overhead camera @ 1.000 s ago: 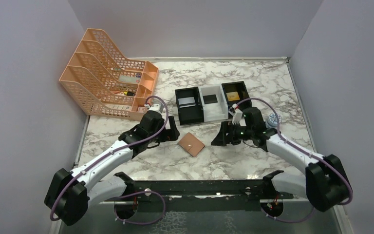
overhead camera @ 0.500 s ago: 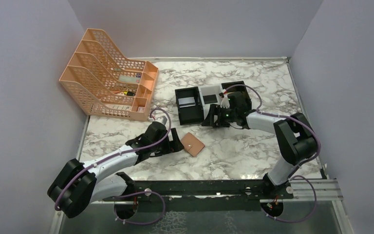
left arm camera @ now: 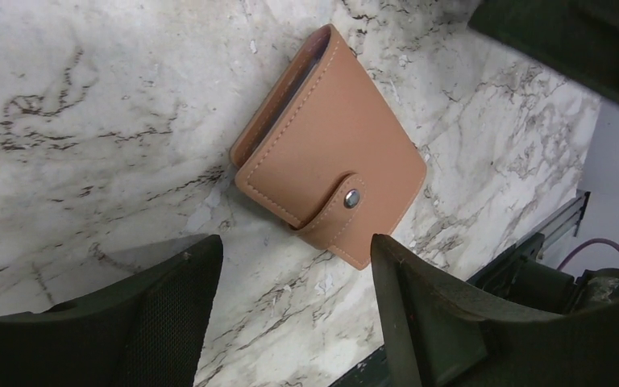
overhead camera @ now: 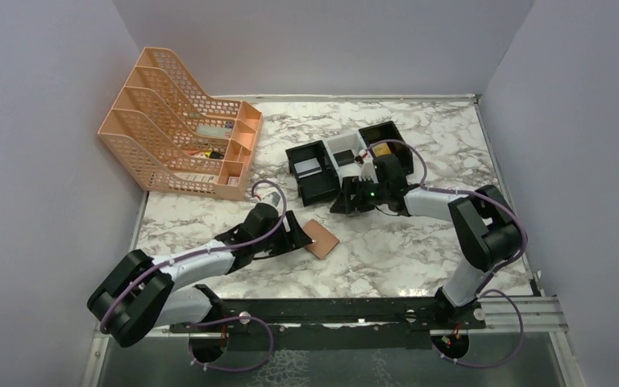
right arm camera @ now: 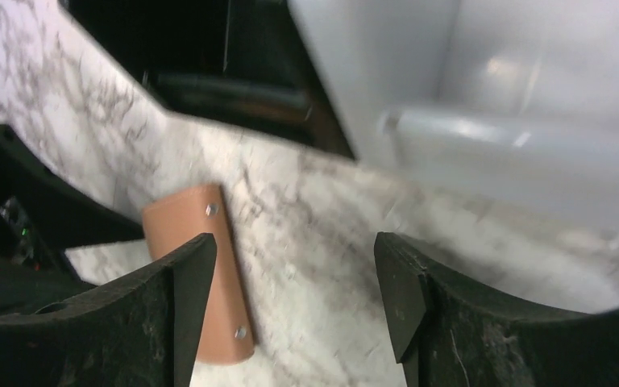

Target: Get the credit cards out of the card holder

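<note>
Far left, the orange file rack stands at the back of the surface, with a few small bits in its front pockets, too small to name. On to the action: the left fingers lie low over the marble, spread apart with nothing between them. The card holder sits just ahead of their tips, flat on the surface and folded shut, its tab snapped down. I read this as the reach for the holder, with the opening not yet begun. No credit cards show from it, and while it's shut there's no telling whether any are inside.

Next move, I'd say, is to pinch or pin the leather at one edge and then pop that snap, which looks like a job for both arms.

Moving right, the left black tray holds a silver-grey card, and the white tray beside it holds a dark card. The right fingers hang just in front of those trays, also apart and empty. They point back toward the holder, near it but not touching. Last on the right, the second black tray has a gold card in it, partly hidden behind the right arm's cable
</note>
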{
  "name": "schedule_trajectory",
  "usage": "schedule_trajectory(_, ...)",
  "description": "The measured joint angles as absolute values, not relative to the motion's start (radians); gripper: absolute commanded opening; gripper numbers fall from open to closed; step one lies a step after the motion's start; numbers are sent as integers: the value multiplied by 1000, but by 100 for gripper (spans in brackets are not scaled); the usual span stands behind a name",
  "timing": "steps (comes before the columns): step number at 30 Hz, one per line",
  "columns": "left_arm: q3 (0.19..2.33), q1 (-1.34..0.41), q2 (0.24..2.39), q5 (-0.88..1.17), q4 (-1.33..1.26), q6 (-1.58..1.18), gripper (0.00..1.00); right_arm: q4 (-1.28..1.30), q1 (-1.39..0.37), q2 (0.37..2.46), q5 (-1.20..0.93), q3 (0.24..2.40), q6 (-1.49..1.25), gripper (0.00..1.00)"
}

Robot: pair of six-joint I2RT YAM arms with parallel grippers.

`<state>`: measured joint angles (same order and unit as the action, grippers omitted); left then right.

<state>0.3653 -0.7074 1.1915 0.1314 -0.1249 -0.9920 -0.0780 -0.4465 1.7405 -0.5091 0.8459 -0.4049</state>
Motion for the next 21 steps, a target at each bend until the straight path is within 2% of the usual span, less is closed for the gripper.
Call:
schedule_trajectory(6,384,-722,1268,130,-194,-1030,58,-138,-488,1641,-605,688,-408,67)
schedule_trajectory(12,430,-744,1357,130,-219,-1041,40,-189,-527,1634,-707,624,-410,59)
schedule_trajectory(16,439,-759,1384,130,-230,-1036,38,-230,-540,1642,-750,596,-421,53)
schedule_trajectory(21,476,-766,1422,130,-226,-1005,41,-312,-537,1642,-760,540,-486,41)
